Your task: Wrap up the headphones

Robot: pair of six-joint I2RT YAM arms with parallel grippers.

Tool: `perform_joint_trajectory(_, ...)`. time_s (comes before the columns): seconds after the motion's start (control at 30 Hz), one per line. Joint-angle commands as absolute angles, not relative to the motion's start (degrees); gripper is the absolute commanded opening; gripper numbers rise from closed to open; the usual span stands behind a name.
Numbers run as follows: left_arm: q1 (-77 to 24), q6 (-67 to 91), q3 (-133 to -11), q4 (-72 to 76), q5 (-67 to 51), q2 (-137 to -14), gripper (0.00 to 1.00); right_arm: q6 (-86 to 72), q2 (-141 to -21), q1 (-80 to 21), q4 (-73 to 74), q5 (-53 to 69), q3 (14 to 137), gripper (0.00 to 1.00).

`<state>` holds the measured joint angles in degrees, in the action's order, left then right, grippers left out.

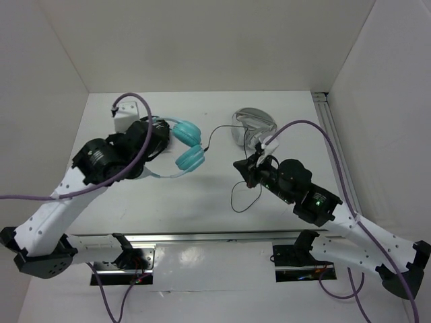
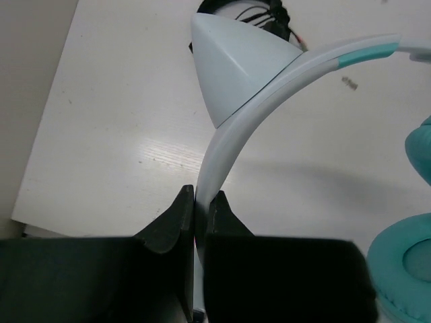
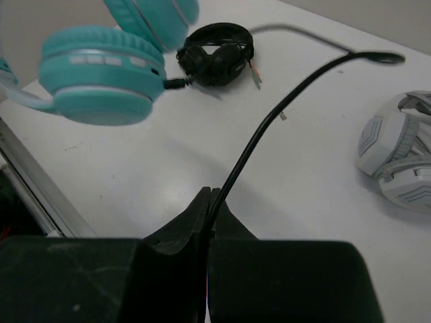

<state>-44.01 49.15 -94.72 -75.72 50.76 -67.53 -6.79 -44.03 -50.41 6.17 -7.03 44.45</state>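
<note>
The headphones (image 1: 189, 145) have two teal ear cups and a pale headband (image 2: 232, 128). They are held off the table at centre left. My left gripper (image 1: 151, 160) is shut on the headband, which runs up from between its fingertips in the left wrist view (image 2: 201, 200). A thin black cable (image 1: 217, 132) leaves one ear cup (image 3: 101, 74) and runs right to my right gripper (image 1: 245, 168). That gripper (image 3: 214, 200) is shut on the cable (image 3: 269, 121). More cable hangs in a loop (image 1: 241, 196) below it.
All-black headphones (image 3: 215, 57) lie on the table beyond the teal ones, mostly hidden under my left arm in the top view. White and grey headphones (image 1: 252, 124) lie at the back right. A metal rail (image 1: 215, 237) lines the near edge. White walls enclose the table.
</note>
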Motion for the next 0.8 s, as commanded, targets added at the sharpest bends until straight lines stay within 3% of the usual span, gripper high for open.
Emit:
perform_joint_trajectory(0.0, -42.46, 41.76, -91.85, -65.22, 48.88, -69.95, 0.0, -3.79, -45.96, -54.22, 14.84, -18.43, 50.52, 0.0)
perform_joint_trajectory(0.23, -42.45, 29.9, -85.0, -60.39, 37.63, -78.92, 0.0, 3.24, -51.06, -54.76, 22.57, -26.62, 62.13, 0.0)
perform_joint_trajectory(0.43, -43.67, 24.97, -82.18, -59.85, 33.5, -83.75, 0.0, 9.48, -54.75, -54.76, 33.2, -19.89, 70.04, 0.0)
perform_joint_trajectory(0.63, -46.4, 16.1, -77.09, -50.73, 12.07, -81.57, 0.0, 11.25, -53.96, -54.76, 31.21, -18.37, 68.56, 0.0)
perform_joint_trajectory(0.77, -52.1, 12.3, -75.85, -48.78, 6.68, -79.89, 0.0, 11.87, -53.35, -54.76, 28.39, -12.14, 65.66, 0.0)
